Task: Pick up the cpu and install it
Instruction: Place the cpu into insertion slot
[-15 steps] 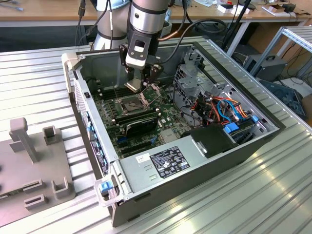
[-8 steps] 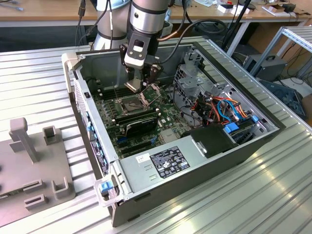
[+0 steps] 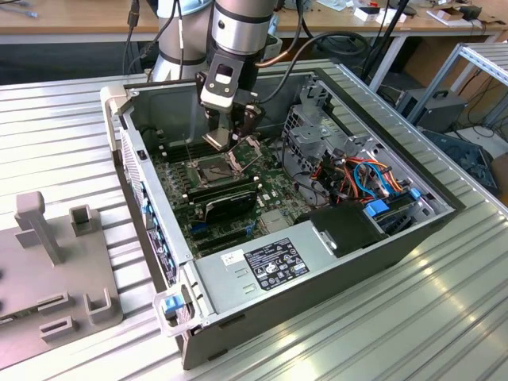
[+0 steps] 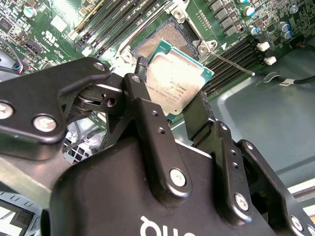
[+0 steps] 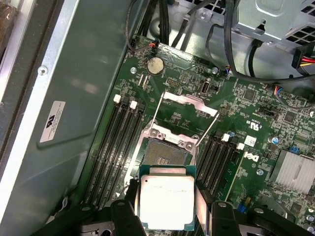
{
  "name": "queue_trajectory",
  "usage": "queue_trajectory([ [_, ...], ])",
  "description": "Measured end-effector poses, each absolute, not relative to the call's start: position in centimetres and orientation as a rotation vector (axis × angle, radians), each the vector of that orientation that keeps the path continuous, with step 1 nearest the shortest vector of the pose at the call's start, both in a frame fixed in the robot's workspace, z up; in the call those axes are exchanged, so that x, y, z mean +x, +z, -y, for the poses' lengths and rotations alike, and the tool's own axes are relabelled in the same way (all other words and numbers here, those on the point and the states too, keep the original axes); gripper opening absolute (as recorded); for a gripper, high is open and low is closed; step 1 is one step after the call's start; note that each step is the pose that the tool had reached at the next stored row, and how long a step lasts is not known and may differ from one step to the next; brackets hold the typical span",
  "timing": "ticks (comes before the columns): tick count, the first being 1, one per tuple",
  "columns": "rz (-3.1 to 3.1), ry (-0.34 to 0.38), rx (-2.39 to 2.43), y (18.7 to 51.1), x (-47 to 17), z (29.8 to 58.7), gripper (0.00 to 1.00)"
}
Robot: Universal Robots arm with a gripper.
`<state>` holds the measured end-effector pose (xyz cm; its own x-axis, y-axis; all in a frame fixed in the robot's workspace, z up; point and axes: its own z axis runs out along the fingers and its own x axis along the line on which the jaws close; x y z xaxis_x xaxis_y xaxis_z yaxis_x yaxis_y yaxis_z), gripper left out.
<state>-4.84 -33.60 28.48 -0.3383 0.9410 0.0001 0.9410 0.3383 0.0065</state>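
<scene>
the gripper [image 4: 171,98] pinches the cpu [image 5: 166,199] between its jaws by opposite edges, faint print on its lid, above the open socket [image 5: 165,149]; a white printed label [image 5: 53,121] sits on the case wall [image 5: 83,73].

The socket [image 5: 165,150] lies open and bare, so the way down into it is free. At one edge of it the hinged bracket [image 5: 184,105] stands tilted up, with its thin lever beside. Low memory slots [image 5: 120,132] run along both sides. The gripper [image 3: 236,143] holds the cpu [image 5: 166,200] over this place. The drive cage [image 3: 313,135] and cables [image 3: 357,175] crowd the exterior view's right, and the case wall [image 3: 131,151] closes the left
</scene>
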Motion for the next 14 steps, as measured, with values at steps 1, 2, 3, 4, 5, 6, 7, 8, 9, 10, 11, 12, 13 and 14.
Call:
queue_trajectory([
  [1,-2.567,0.009,1.805,28.48,-4.84,33.6,0.54],
  [2,-2.567,0.008,1.805,28.48,-4.84,33.6,0.54],
  [3,-2.566,0.009,1.806,28.48,-4.84,33.6,0.54],
  [4,-2.565,0.009,1.808,28.48,-4.84,33.6,0.54],
  [5,-2.563,0.009,1.81,28.48,-4.84,33.6,0.54],
  [6,-2.562,0.009,1.812,28.48,-4.84,33.6,0.54],
  [7,-2.561,0.009,1.813,28.48,-4.84,33.6,0.54],
  [8,-2.56,0.009,1.814,28.48,-4.84,33.6,0.54],
  [9,-2.559,0.009,1.816,28.48,-4.84,33.6,0.54],
  [10,-2.559,0.009,1.817,28.48,-4.84,33.6,0.54],
  [11,-2.558,0.008,1.817,28.48,-4.84,33.6,0.54],
  [12,-2.558,0.008,1.818,28.48,-4.84,33.6,0.54],
  [13,-2.557,0.008,1.819,28.48,-4.84,33.6,0.54],
  [14,-2.557,0.008,1.819,28.48,-4.84,33.6,0.54],
])
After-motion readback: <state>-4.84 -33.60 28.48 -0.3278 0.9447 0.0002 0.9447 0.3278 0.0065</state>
